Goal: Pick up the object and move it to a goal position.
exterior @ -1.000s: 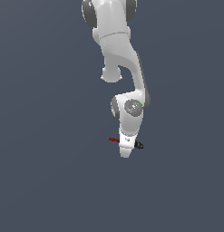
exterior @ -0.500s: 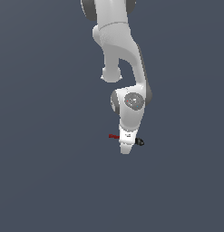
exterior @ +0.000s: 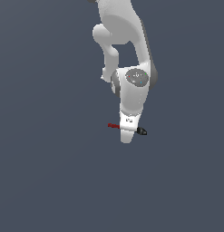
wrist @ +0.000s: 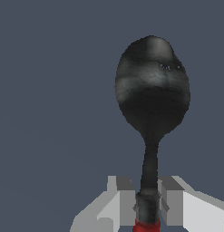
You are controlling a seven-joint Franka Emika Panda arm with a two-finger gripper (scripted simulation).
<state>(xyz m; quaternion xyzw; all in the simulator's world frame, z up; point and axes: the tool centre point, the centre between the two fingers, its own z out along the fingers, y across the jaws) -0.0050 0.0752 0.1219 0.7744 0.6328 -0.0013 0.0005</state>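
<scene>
Wrist view: gripper [wrist: 147, 206] jaws clamped on the object [wrist: 152, 136] approx mid-shaft, 1 finger each side. Exterior view: object crosswise in gripper, seemingly off the floor. Pickup looks done; carry to goal left, goal not visible

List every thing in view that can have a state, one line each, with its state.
gripper: shut on the spoon's shaft, a finger on each side.
spoon: held in the gripper, lying roughly level in the exterior view, red handle end toward that view's left, black bowl toward its right.
</scene>
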